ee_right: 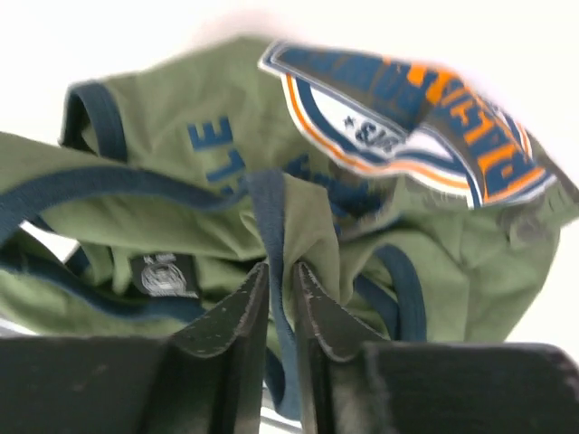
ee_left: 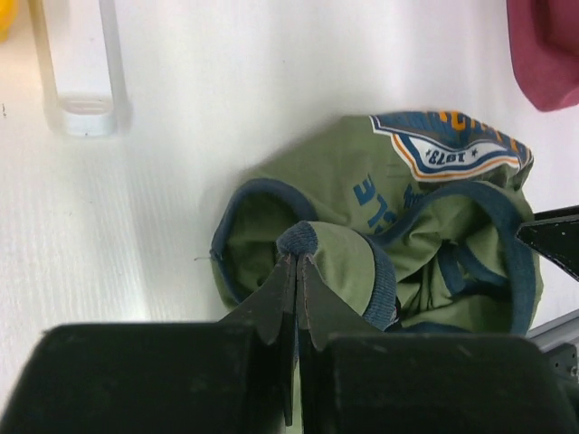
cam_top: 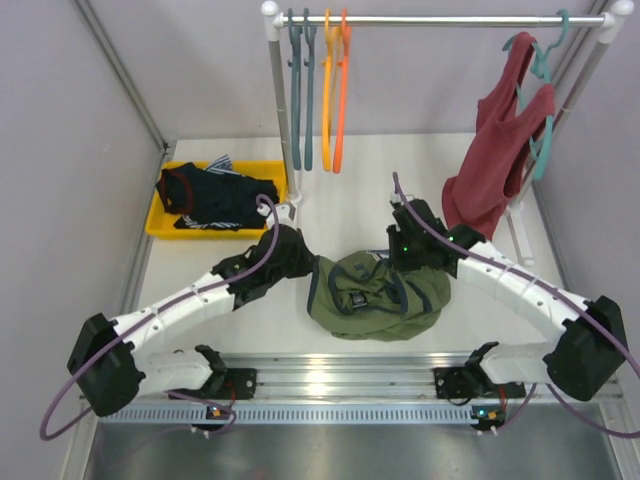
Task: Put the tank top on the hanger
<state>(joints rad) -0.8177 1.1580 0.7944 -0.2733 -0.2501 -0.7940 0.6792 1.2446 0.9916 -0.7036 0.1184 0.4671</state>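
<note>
Near the front edge of the table point(cam_top: 360, 200) we see the tank top point(cam_top: 378, 297) bunched; the hanger point(cam_top: 341, 100) hangs over the back edge. The left gripper point(ee_left: 297, 258) clamps its navy trim, probably to spread an opening. The right gripper point(ee_right: 280, 267) straddles a strap, jaws barely apart; we cannot tell whether it pinches.

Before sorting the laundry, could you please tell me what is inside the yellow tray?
A dark navy striped garment with a reddish trim loop lies in the yellow tray. It covers most of the floor, so anything beneath it cannot be seen.
</note>
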